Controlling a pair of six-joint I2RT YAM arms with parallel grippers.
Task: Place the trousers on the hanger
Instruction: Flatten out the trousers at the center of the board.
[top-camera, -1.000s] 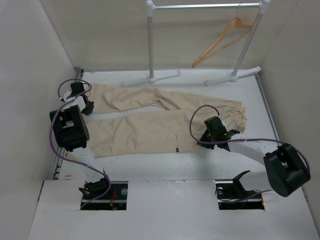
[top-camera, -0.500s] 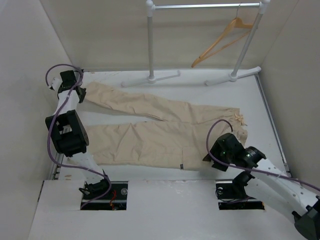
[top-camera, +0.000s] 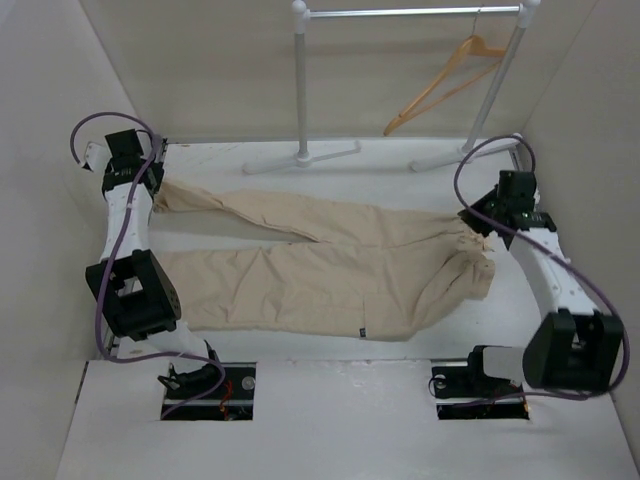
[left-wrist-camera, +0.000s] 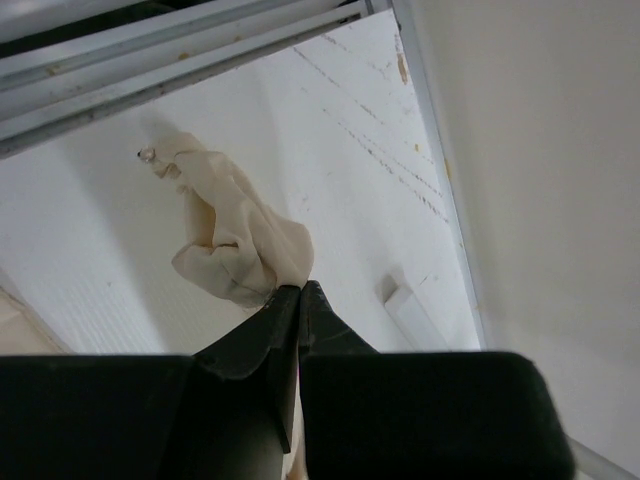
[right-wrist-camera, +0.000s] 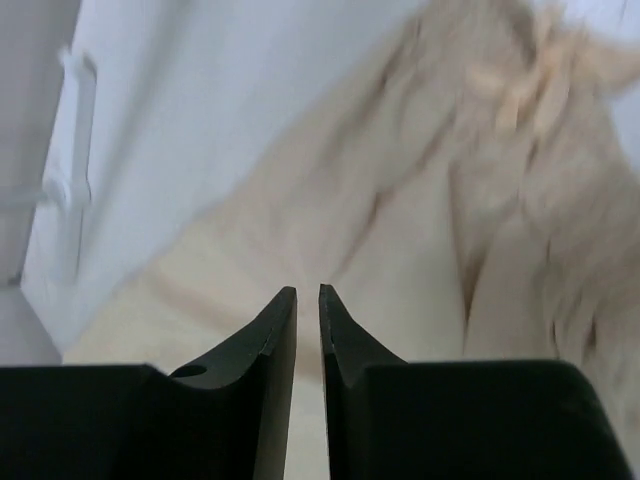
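Note:
The beige trousers (top-camera: 320, 270) lie spread on the white table, waist to the right and legs to the left, with a small dark tag (top-camera: 362, 331) at the near edge. My left gripper (top-camera: 152, 188) is at the far left corner, shut on the end of the far leg. The left wrist view shows that cloth (left-wrist-camera: 235, 250) bunched at the closed tips of this gripper (left-wrist-camera: 300, 287). My right gripper (top-camera: 480, 221) hovers over the waist end (right-wrist-camera: 480, 200). Its jaws (right-wrist-camera: 308, 290) are almost together with nothing seen between them. The wooden hanger (top-camera: 440, 85) hangs on the rail at the far right.
The white garment rail (top-camera: 410, 12) stands at the back on two posts (top-camera: 300, 80), with feet (top-camera: 300, 158) resting on the table. Side walls close in to the left and right. The end of one white foot (left-wrist-camera: 415, 318) lies by the wall near the left gripper.
My left gripper moved further into the far left corner, drawing the far leg end with it. My right arm swung from the near edge to the far right by the waist, which is now bunched.

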